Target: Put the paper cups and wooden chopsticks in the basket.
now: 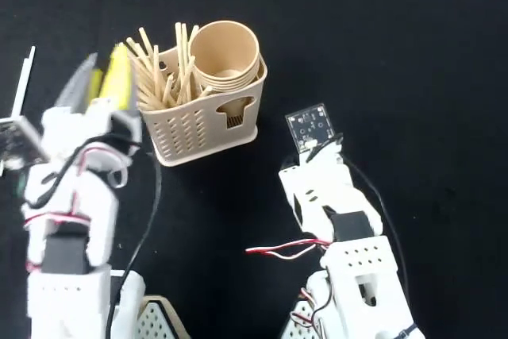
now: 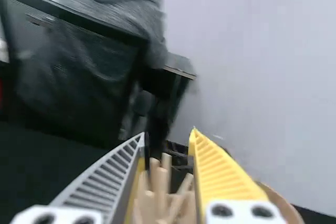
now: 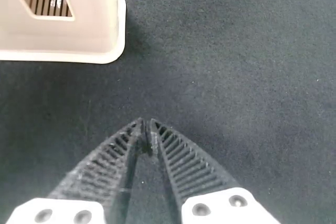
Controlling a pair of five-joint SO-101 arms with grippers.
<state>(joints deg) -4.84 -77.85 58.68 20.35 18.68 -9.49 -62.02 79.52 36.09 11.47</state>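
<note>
The basket [image 1: 202,129] stands on the black table [image 1: 413,77], towards the far side and left of centre; a stack of paper cups [image 1: 225,53] sits upright in its right part, and a bundle of wooden chopsticks [image 1: 159,73] stands in its left part, fanning out above the rim. The left gripper [image 1: 99,77] hangs just beside the basket's left edge, near the chopstick tips; its grey and yellow fingers are spread apart with nothing clamped between them, and in its wrist view the chopsticks show through the gap, with the rim of a cup off to one side. The right arm [image 1: 333,212] is on the near side of the basket, to its right; the right gripper [image 3: 145,129] points down at bare table, its black fingers pressed together at the tips and holding nothing; a lower corner of the basket lies close ahead of it, not touching.
</note>
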